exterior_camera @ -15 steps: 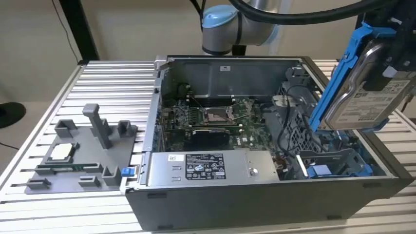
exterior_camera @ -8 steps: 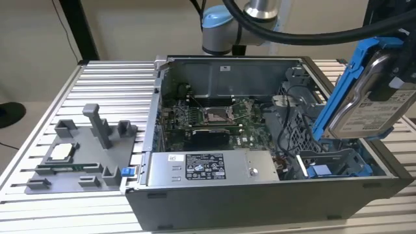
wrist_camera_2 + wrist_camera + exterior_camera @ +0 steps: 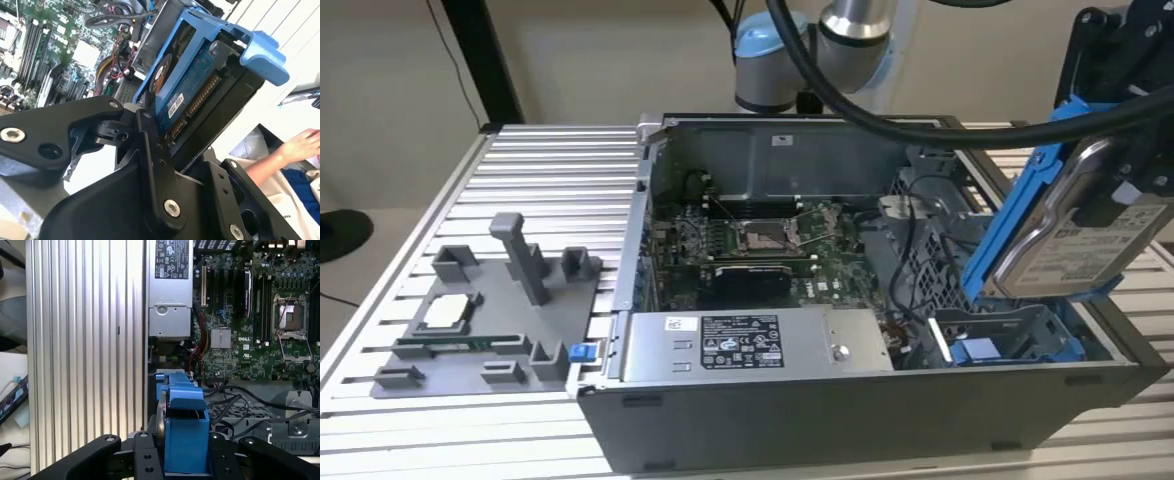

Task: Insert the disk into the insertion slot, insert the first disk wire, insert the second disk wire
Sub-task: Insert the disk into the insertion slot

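Where the disk point(image 3: 1070, 255) hangs: at three o'clock in the exterior view, tilted, above the case point(image 3: 854, 412) — not yet in the slot.
Gripper point(image 3: 184, 460): fingers clamped on the disk's blue frame, one on either side.
Insertion slot point(image 3: 1027, 322): at four o'clock, just below the disk; a small blue caddy point(image 3: 981, 352) lies low in that corner.
Cables point(image 3: 918, 205): black, looped beside the slot toward the motherboard point(image 3: 767, 238).
Hand point(image 3: 300, 145): a person's, in the second wrist view, well apart from the disk.

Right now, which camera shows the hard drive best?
Exterior view: the hard drive shows its labelled face and blue frame. Second wrist view shows its circuit-board side; first wrist view, its blue end.
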